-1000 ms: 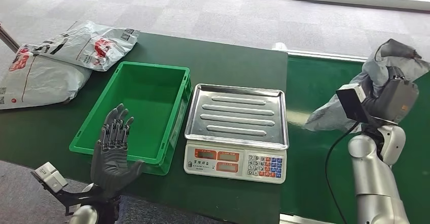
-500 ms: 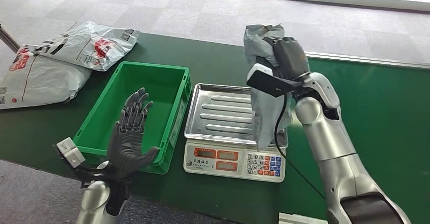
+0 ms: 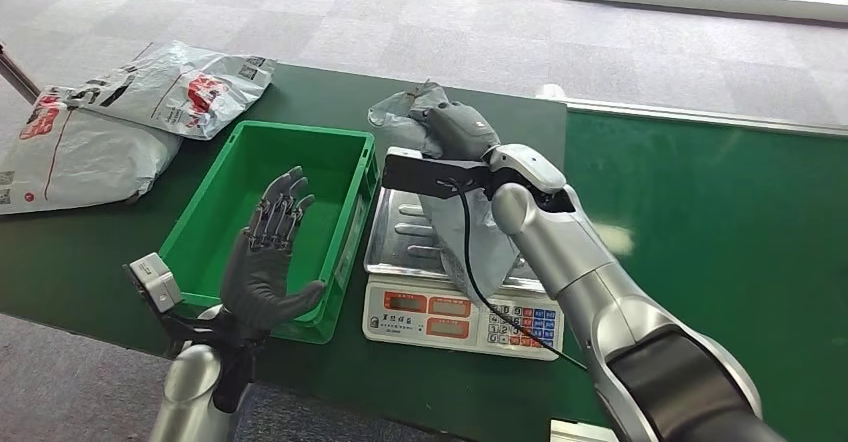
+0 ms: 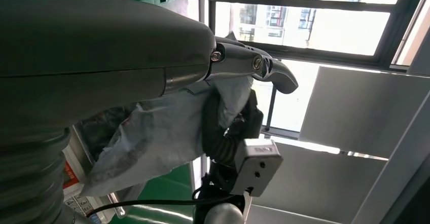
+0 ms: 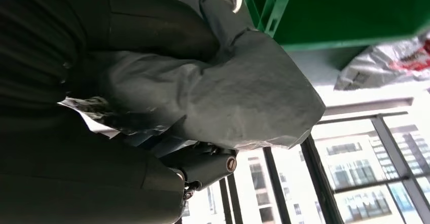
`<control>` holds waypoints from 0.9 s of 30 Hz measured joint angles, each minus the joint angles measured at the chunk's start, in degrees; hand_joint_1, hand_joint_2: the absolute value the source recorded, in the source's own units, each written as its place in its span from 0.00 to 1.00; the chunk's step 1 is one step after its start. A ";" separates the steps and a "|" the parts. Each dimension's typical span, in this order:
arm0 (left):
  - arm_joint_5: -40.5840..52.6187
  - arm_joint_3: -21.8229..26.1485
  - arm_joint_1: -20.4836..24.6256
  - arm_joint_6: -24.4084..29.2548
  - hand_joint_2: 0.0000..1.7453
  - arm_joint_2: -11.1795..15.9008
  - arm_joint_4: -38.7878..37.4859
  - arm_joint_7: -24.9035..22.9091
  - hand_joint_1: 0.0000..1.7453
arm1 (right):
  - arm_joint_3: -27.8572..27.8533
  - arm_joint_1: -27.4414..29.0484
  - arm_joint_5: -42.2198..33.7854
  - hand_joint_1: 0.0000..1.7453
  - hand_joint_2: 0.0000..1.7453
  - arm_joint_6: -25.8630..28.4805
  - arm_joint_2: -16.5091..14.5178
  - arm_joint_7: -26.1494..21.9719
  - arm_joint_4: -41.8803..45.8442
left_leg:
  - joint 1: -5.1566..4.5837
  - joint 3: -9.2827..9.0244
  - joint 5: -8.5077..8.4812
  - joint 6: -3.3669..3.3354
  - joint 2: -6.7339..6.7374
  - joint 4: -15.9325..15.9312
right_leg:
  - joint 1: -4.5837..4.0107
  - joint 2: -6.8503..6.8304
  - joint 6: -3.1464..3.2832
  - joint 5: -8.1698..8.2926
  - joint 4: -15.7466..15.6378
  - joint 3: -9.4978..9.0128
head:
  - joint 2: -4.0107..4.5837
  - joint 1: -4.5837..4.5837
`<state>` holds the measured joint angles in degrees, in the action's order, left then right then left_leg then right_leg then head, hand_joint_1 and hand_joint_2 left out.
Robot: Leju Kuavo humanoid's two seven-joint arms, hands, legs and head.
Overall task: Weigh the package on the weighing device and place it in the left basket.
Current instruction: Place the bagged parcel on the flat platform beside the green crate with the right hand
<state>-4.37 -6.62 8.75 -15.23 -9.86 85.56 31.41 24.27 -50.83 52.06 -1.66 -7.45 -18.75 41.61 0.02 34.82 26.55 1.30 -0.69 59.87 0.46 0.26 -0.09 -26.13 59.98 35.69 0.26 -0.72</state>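
My right hand (image 3: 455,127) grips a grey plastic package (image 3: 470,232) by its upper end and holds it over the steel tray (image 3: 395,237) of the scale (image 3: 460,317); the bag's lower end hangs down onto the tray. The right wrist view has the crumpled grey package (image 5: 228,92) wrapped by my right hand (image 5: 101,36). The green basket (image 3: 200,217) stands just left of the scale. My left hand (image 3: 262,267) is raised at the basket's front edge, palm up, fingers spread and holding nothing. In the left wrist view the package (image 4: 167,127) shows beyond my left hand (image 4: 101,41).
Two white mailer bags (image 3: 130,112) lie at the table's far left beyond the basket. The green table (image 3: 720,242) stretches to the right of the scale. Grey carpet floor lies behind the table.
My right arm has swung left from the table's right side, carrying the package over the scale tray and lowering it. My left hand has risen slightly toward the basket.
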 joint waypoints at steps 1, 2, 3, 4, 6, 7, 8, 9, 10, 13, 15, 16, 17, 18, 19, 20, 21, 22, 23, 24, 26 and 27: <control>0.08 0.00 0.11 0.01 1.00 0.00 -0.14 -0.02 0.00 | 0.48 -0.27 0.05 0.00 1.00 -0.63 -0.77 0.25 -1.69 | 0.01 0.00 0.00 0.01 0.00 0.00 | -0.01 0.00 0.00 0.00 0.00 0.00 | 0.00 0.00; 0.11 0.01 0.20 0.04 1.00 0.01 -0.25 -0.03 0.00 | 0.82 -0.42 -0.23 0.00 1.00 -1.38 -1.48 0.07 -3.26 | 0.02 0.00 -0.01 0.01 0.00 0.00 | -0.02 0.00 0.00 0.00 0.00 0.00 | 0.00 0.00; 0.12 0.05 0.27 0.13 1.00 0.01 -0.33 -0.03 0.00 | 1.02 -0.47 -0.96 0.00 1.00 -2.32 -2.13 -0.58 -4.65 | 0.03 0.00 -0.01 0.01 0.00 0.00 | -0.02 0.00 0.00 0.00 0.00 0.00 | 0.00 0.00; 0.13 0.11 0.35 0.27 1.00 0.02 -0.40 -0.02 0.00 | 1.09 -0.47 -2.07 0.00 1.00 -3.47 -2.72 -1.53 -5.92 | 0.03 0.00 -0.01 0.01 0.00 0.00 | -0.02 0.00 0.00 0.00 0.00 0.00 | 0.00 0.00; 0.12 0.36 0.51 0.67 1.00 0.07 -0.48 -0.01 0.00 | 1.09 -0.44 -4.94 0.00 1.00 -5.94 -3.79 -3.83 -8.17 | 0.03 0.00 -0.01 0.01 -0.01 0.00 | -0.02 0.00 0.00 0.00 0.00 0.00 | 0.00 0.00; 0.11 0.51 0.59 0.86 1.00 0.09 -0.50 0.01 0.00 | 1.09 -0.41 -6.28 0.00 1.00 -6.87 -4.20 -4.88 -9.01 | 0.03 0.00 -0.01 0.01 -0.01 0.00 | -0.02 0.00 0.00 0.00 0.00 0.00 | 0.00 0.00; 0.10 0.64 0.65 1.02 1.00 0.11 -0.51 0.01 0.00 | 1.09 -0.39 -7.38 0.00 1.00 -7.51 -4.55 -5.73 -9.66 | 0.02 0.00 -0.01 0.01 -0.01 0.00 | -0.02 0.01 0.01 0.00 0.00 0.00 | 0.00 0.00; 0.10 0.76 0.70 1.13 1.00 0.13 -0.51 0.02 0.00 | 1.09 -0.38 -8.12 0.00 1.00 -7.86 -4.83 -6.32 -10.16 | 0.02 0.01 -0.01 0.01 -0.01 0.00 | -0.01 0.01 0.01 0.00 0.00 0.00 | 0.00 -0.01; 0.09 0.84 0.74 1.21 1.00 0.15 -0.51 0.03 0.00 | 1.09 -0.38 -8.58 0.00 1.00 -8.10 -5.06 -6.70 -10.58 | 0.02 0.01 -0.01 0.01 -0.01 0.00 | -0.01 0.01 0.01 0.00 0.00 0.00 | 0.00 -0.01; 0.09 1.10 0.82 1.33 1.00 0.20 -0.52 0.04 0.00 | 1.09 -0.38 -9.18 0.00 1.00 -8.43 -5.52 -7.18 -11.55 | 0.01 0.01 0.00 0.01 0.00 0.00 | 0.00 0.01 0.00 0.00 -0.02 0.00 | 0.00 -0.01; 0.13 1.27 0.88 1.83 1.00 0.20 -0.55 0.09 0.00 | 1.02 -0.30 -10.20 0.00 1.00 -7.93 -5.70 -8.02 -11.91 | 0.00 0.01 0.00 0.01 0.00 0.01 | 0.00 0.01 0.00 0.01 -0.02 0.00 | 0.00 -0.01; 0.29 1.33 0.95 2.65 1.00 0.18 -0.57 0.01 0.00 | 0.83 -0.18 -11.37 0.00 1.00 -7.12 -5.78 -8.95 -11.91 | 0.00 0.00 -0.01 0.01 0.00 0.01 | 0.00 0.01 0.01 0.01 -0.03 0.00 | 0.00 -0.01; 0.51 1.41 1.10 4.01 1.00 0.10 -0.61 -0.23 0.00 | 0.49 0.06 -13.07 0.00 1.00 -5.79 -5.87 -10.13 -11.68 | 0.01 0.00 -0.01 0.01 0.00 0.01 | 0.00 0.01 0.02 0.02 -0.03 0.01 | 0.00 -0.01; 0.85 1.49 1.35 5.88 1.00 -0.03 -0.66 -0.62 0.00 | -0.09 0.41 -15.17 0.00 1.00 -3.95 -5.96 -11.28 -11.12 | 0.01 -0.01 -0.01 0.01 -0.01 0.01 | 0.00 0.00 0.03 0.03 -0.03 0.01 | 0.00 0.00; 1.27 1.56 1.75 8.11 1.00 -0.18 -0.74 -1.08 0.00 | -0.90 0.89 -17.54 0.00 1.00 -1.74 -6.07 -12.16 -10.14 | 0.01 -0.01 -0.02 0.01 -0.01 0.01 | 0.00 0.00 0.04 0.04 -0.03 0.01 | 0.00 0.00; 1.73 1.60 2.31 10.50 1.00 -0.32 -0.85 -1.50 0.00 | -1.89 1.50 -19.96 0.00 0.75 0.64 -6.14 -12.58 -8.72 | 0.01 -0.01 -0.02 0.01 -0.02 0.01 | -0.01 -0.01 0.05 0.05 -0.03 0.01 | 0.00 0.00; 2.17 1.62 3.05 12.89 1.00 -0.42 -1.00 -1.83 0.00 | -3.01 2.15 -22.38 0.00 0.50 2.95 -6.18 -12.50 -6.86 | 0.01 -0.01 -0.03 0.01 -0.02 0.01 | -0.01 -0.01 0.05 0.05 -0.03 0.01 | 0.00 -0.01; 2.56 1.62 3.92 15.00 1.00 -0.46 -1.18 -2.10 0.00 | -4.07 2.77 -24.52 0.00 0.25 4.85 -6.19 -12.05 -4.79 | 0.01 -0.01 -0.04 0.02 -0.02 0.01 | -0.01 -0.02 0.06 0.05 -0.03 0.01 | 0.00 -0.01; 3.01 1.62 4.86 16.83 1.00 -0.48 -1.43 -2.28 0.00 | -4.94 3.33 -26.27 0.00 0.25 6.40 -6.15 -11.52 -2.64 | 0.01 -0.02 -0.04 0.03 -0.01 0.01 | -0.01 -0.01 0.07 0.06 -0.03 0.01 | 0.00 -0.01; 3.52 1.61 5.82 18.26 1.00 -0.48 -1.73 -2.39 0.00 | -5.61 3.83 -27.59 0.00 0.50 7.77 -6.08 -11.05 -0.51 | 0.01 -0.03 -0.04 0.03 0.01 0.01 | -0.01 0.00 0.09 0.08 -0.03 0.02 | 0.00 -0.01; 5.27 1.48 7.79 20.44 1.00 -0.45 -2.63 -2.42 0.00 | -6.55 4.80 -29.31 0.00 1.00 10.91 -5.81 -10.53 3.63 | 0.01 -0.05 -0.05 0.03 0.04 0.02 | -0.01 0.02 0.12 0.10 -0.03 0.04 | 0.00 0.00; 6.42 1.28 8.85 21.38 1.00 -0.43 -3.27 -2.42 0.00 | -7.00 5.31 -30.12 0.00 1.00 12.65 -5.53 -10.26 5.79 | 0.01 -0.06 -0.05 0.03 0.03 0.02 | -0.01 0.01 0.12 0.10 -0.03 0.05 | 0.00 0.00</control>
<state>2.05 -5.34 17.60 6.14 -10.28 82.29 29.00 17.26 -45.52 21.95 10.99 -12.98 -29.00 47.39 0.02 34.76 26.50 1.33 -0.66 59.89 0.45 0.28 0.03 -26.03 59.94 35.74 0.26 -0.72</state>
